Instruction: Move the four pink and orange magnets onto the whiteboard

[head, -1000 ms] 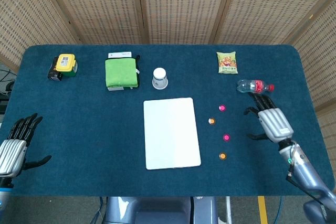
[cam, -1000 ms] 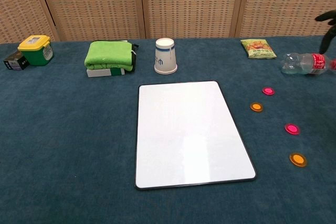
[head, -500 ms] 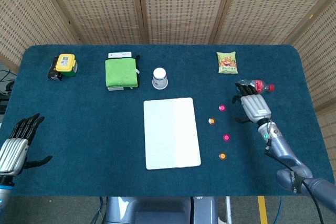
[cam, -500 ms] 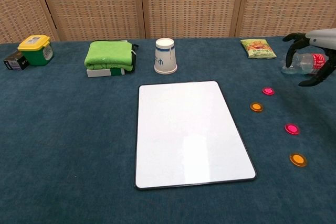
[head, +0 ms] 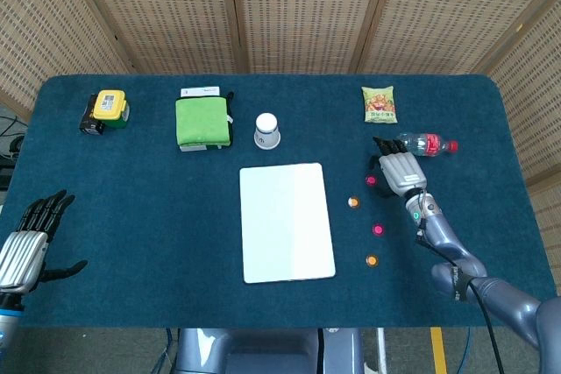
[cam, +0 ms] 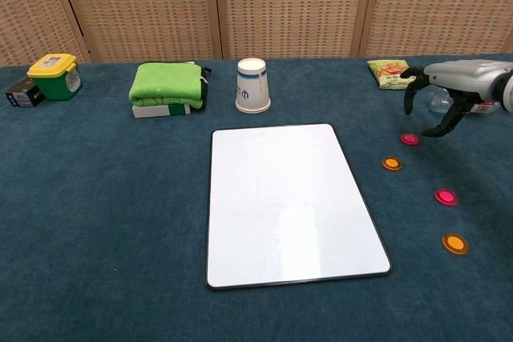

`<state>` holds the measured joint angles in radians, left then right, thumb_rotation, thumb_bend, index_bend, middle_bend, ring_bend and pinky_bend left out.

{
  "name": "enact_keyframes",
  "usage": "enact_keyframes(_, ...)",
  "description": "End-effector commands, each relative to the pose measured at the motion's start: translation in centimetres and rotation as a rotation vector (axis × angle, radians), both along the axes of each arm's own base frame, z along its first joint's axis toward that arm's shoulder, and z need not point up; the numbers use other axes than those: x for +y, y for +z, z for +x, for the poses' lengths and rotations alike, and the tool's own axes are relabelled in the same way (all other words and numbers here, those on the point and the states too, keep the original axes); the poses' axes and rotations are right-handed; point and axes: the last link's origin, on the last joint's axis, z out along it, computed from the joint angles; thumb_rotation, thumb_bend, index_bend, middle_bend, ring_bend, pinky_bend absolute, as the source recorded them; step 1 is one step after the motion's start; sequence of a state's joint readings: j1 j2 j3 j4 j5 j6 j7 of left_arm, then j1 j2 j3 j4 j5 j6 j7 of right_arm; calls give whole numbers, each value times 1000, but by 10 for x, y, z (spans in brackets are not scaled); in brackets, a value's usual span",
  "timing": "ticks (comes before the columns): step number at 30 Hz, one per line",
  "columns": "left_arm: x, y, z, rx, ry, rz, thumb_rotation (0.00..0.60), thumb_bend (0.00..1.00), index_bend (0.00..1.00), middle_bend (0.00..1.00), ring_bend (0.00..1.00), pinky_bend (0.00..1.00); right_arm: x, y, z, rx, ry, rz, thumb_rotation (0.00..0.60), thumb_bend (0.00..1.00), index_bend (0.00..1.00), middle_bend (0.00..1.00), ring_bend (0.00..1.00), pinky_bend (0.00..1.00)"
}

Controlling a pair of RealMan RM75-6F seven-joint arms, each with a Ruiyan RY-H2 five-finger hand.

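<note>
Magnets — two pink, two orange — lie on the cloth right of the whiteboard (cam: pixel 293 203), none on it yet. Right hand (cam: pixel 440 98) hovers spread above the far pink magnet (cam: pixel 409 139); left hand (head: pixel 24 247) rests open, empty. Small, light, flat discs, likely slippery — pinch by the rim.

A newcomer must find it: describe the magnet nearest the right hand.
Start at the white rectangular whiteboard; four round magnets lie to its right. The one meant is the far pink round magnet, just below the right hand, unlike the nearer pink magnet.
</note>
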<state>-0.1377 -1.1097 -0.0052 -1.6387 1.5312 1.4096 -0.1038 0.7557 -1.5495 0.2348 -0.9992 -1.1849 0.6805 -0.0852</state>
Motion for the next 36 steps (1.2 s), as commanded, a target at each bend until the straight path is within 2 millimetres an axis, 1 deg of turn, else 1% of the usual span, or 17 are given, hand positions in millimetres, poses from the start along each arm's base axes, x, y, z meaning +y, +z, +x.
enact_keyframes(1, 0, 0, 0, 0, 1, -1, 600, 21, 0, 0, 0, 0, -4, -7, 0, 11, -12, 4, 600, 320, 374, 0, 0, 0)
enact_keyframes(11, 0, 0, 0, -4, 8, -3, 600, 21, 0, 0, 0, 0, -14, -21, -2, 33, -52, 5, 600, 314, 374, 0, 0, 0)
enact_keyframes(20, 1, 0, 0, -4, 13, -4, 600, 21, 0, 0, 0, 0, -17, -28, -1, 40, -55, 9, 600, 316, 374, 0, 0, 0)
enact_keyframes(29, 1, 0, 0, -6, 15, -4, 600, 21, 0, 0, 0, 0, -18, -33, -3, 57, -57, 11, 600, 332, 395, 0, 0, 0)
enact_keyframes(32, 1, 0, 0, -5, 16, -5, 600, 21, 0, 0, 0, 0, -18, -35, -4, 62, -57, 13, 600, 333, 407, 0, 0, 0)
enact_keyframes(36, 1, 0, 0, -5, 16, -3, 600, 21, 0, 0, 0, 0, -18, -36, -5, 64, -56, 14, 600, 336, 455, 0, 0, 0)
